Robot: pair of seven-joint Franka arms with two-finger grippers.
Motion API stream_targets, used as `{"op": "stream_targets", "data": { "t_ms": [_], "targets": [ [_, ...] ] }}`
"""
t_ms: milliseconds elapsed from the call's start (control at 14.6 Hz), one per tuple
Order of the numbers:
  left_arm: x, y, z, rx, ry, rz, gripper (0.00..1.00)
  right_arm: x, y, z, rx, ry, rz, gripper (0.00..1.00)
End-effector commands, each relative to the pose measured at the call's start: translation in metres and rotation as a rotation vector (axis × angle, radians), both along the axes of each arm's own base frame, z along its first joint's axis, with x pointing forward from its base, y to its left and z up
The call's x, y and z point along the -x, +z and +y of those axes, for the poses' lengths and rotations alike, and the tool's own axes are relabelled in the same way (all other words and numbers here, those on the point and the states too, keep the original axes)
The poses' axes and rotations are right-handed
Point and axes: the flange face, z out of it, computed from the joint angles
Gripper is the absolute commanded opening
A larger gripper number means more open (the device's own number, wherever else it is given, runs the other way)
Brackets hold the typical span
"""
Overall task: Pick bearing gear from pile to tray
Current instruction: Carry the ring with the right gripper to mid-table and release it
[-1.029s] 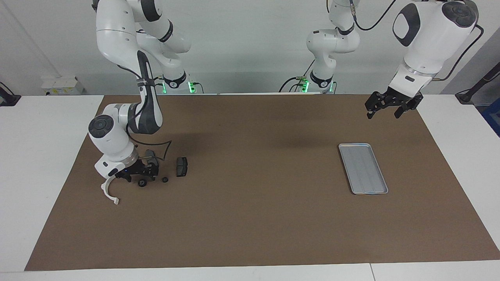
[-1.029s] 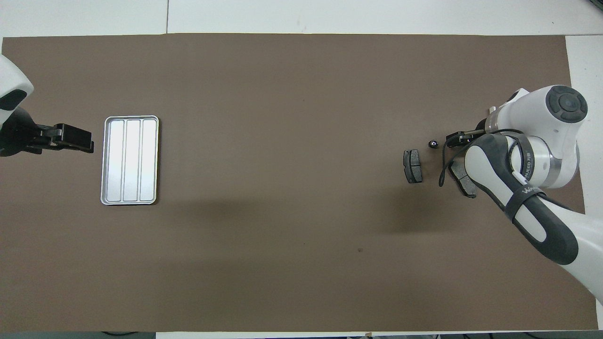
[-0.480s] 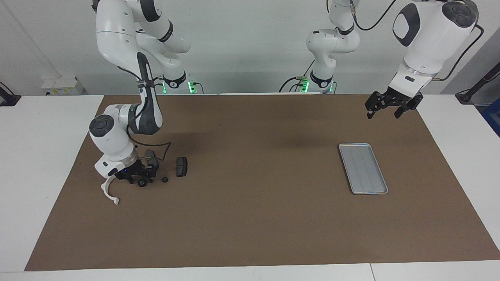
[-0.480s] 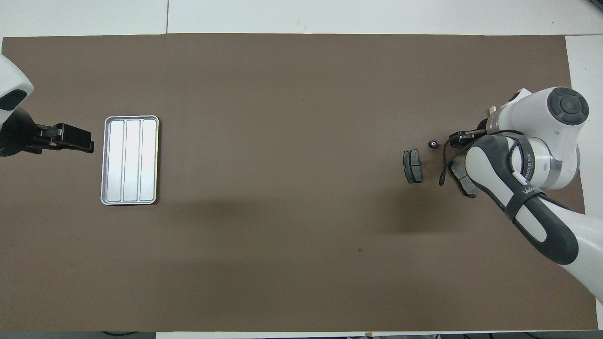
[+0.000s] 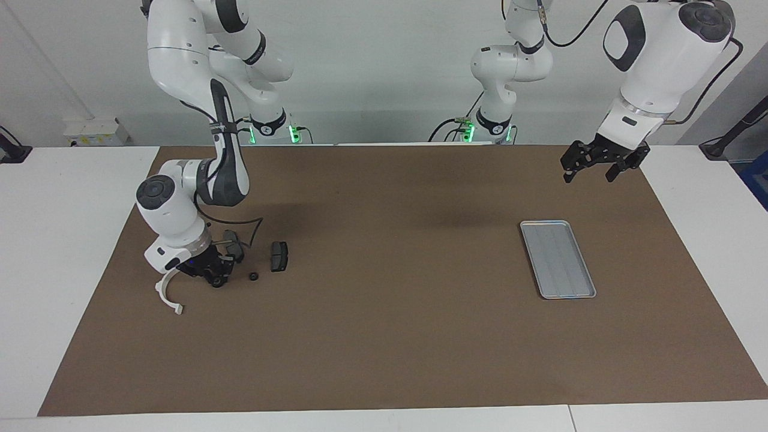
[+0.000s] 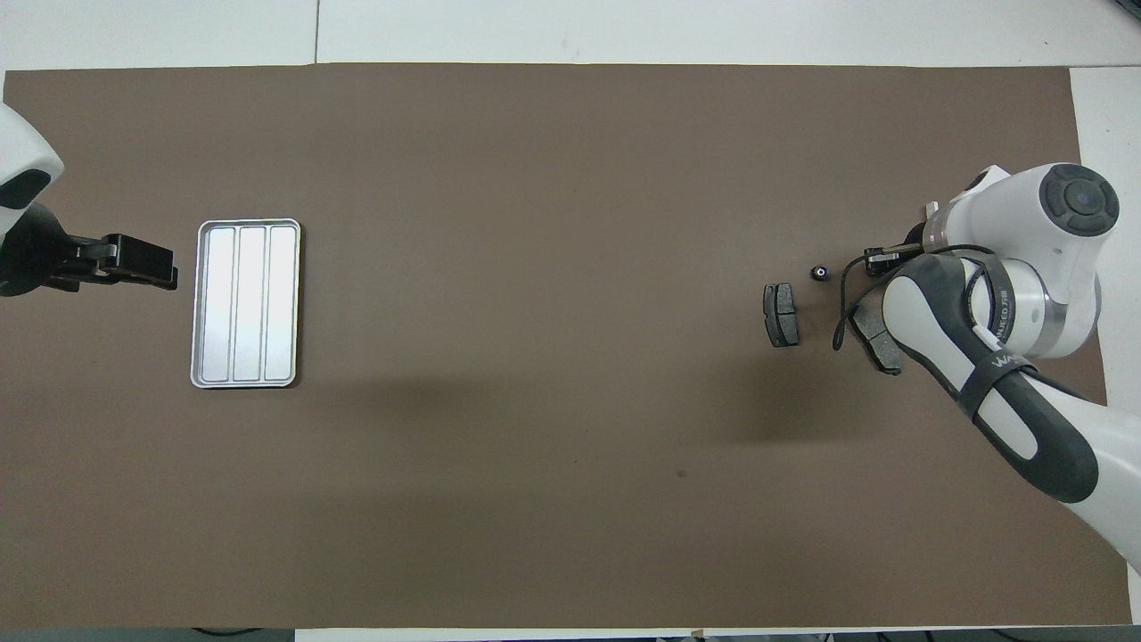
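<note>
Since a second ago the right gripper (image 5: 217,275) has drawn in closer over the small round black piece at the pile, its jaws narrowed about that piece, though whether they actually grip it cannot be told; everything else lies as before. From the facing view the count is: one white curved arc piece (image 5: 166,294) lying on the brown mat (image 5: 384,336) that covers the worktop, two dark grey pad-shaped plates, one (image 5: 279,256) lying free toward the tray's end of the pile and the other (image 5: 233,245) half hidden beside the gripper, and two tiny black round pieces, one (image 5: 254,276) loose on the mat and one (image 5: 218,281) under the right gripper. One silver tray (image 5: 558,258) sits well apart toward the left arm's end, with nothing in it. The left gripper (image 5: 591,169) waits in the air with jaws spread, over the mat's edge. From overhead the right arm covers the arc piece and the piece under the gripper, so only one round piece (image 6: 817,272) and both plates (image 6: 782,314) (image 6: 875,339) show; the tray (image 6: 246,303) reveals three long channels, and the left gripper (image 6: 143,260) hangs just beside its rim.
</note>
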Motion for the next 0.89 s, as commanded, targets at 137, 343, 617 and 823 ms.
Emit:
{"op": "stream_targets", "data": {
  "t_ms": [137,343,617,823],
  "targets": [
    [0.005,0.002,0.001,-0.005,0.002,-0.003,1.0,-0.041,0.112,0.02,0.004,-0.08,-0.01,0.0],
    [0.005,0.002,0.001,-0.005,0.002,-0.003,1.0,-0.048,0.15,0.093,-0.01,-0.059,-0.006,0.0],
    [0.005,0.003,0.001,-0.005,0.002,-0.004,1.0,-0.015,0.147,0.288,-0.026,-0.156,-0.032,0.0],
    [0.005,0.003,0.001,-0.005,0.002,-0.004,1.0,0.013,0.119,0.372,-0.037,-0.119,-0.036,0.0]
  ]
}}
